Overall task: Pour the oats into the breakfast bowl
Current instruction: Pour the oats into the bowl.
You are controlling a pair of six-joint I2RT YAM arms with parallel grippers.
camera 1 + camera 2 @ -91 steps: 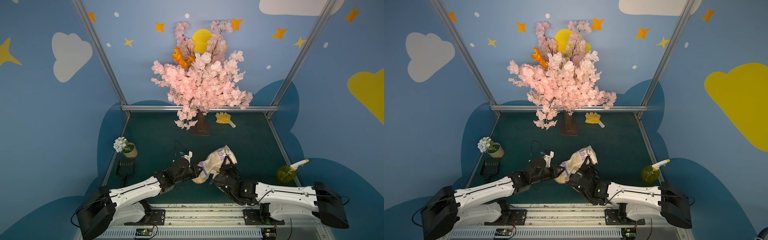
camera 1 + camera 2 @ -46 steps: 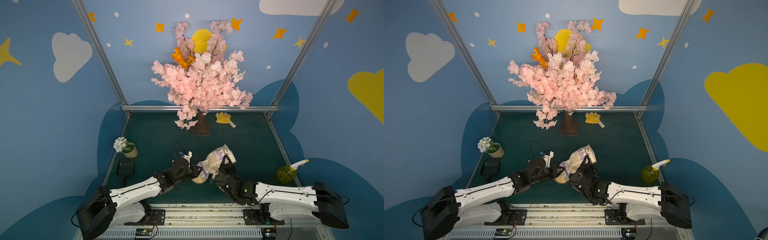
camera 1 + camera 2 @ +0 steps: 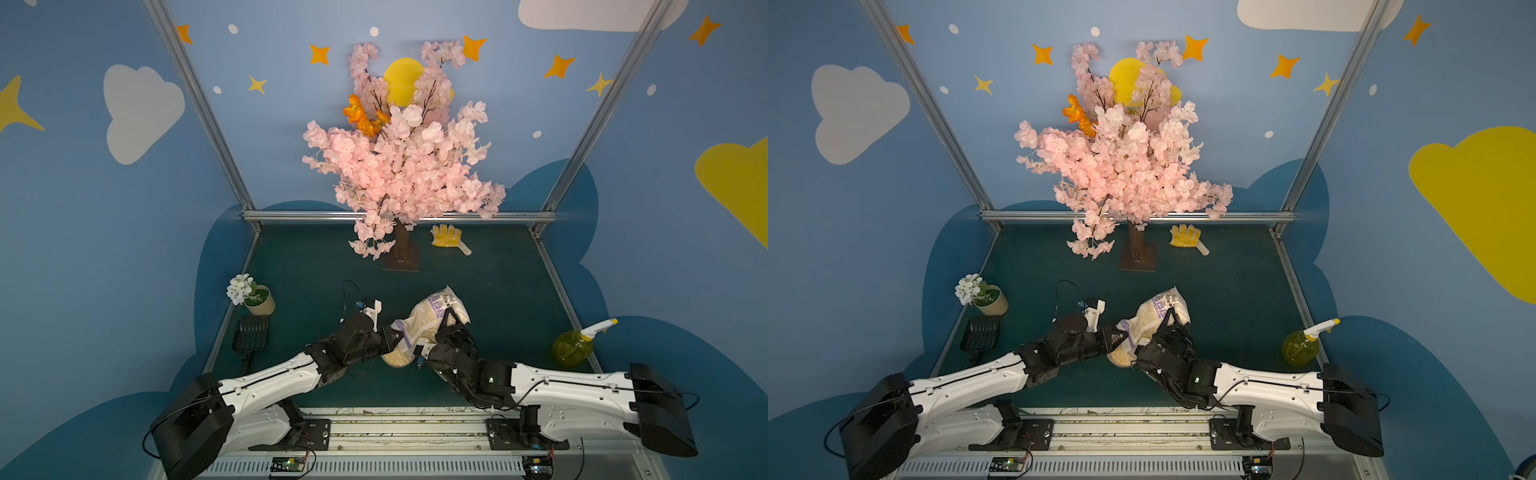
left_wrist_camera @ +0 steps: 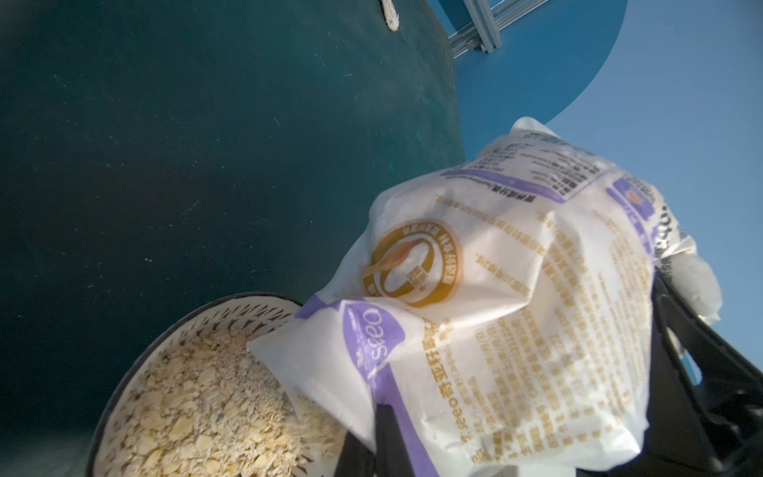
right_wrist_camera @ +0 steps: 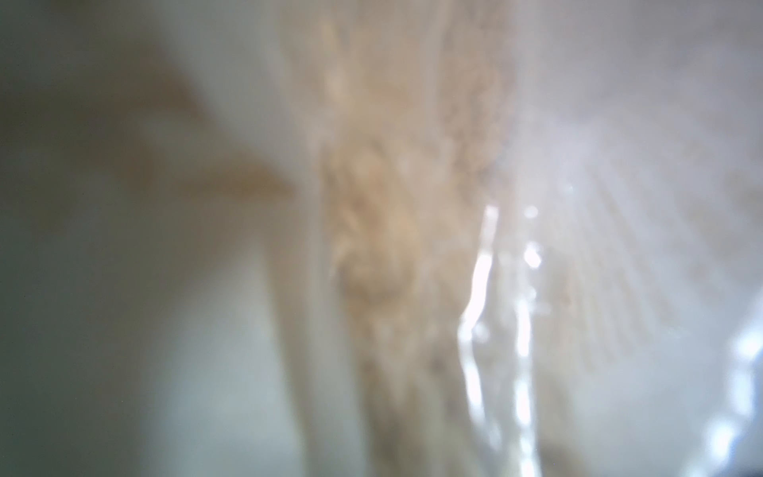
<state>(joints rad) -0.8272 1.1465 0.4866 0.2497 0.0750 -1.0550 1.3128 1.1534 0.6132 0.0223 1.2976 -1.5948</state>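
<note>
In both top views, low in the centre of the frame, the bag of oats (image 3: 432,318) hangs tilted. Its lower end is over the breakfast bowl (image 3: 400,365), which sits on the green table (image 3: 316,266) and holds flakes. The left gripper (image 3: 390,334) is pressed together on the bag's lower edge, and the right gripper (image 3: 451,323) pinches its upper body.

In the left wrist view, the bag fills the right half and its corner overlaps the bowl rim at lower left. Dark fingers (image 4: 390,433) clamp the film at the bottom edge.

The right wrist view shows only blurred pale plastic and beige flakes.
</note>
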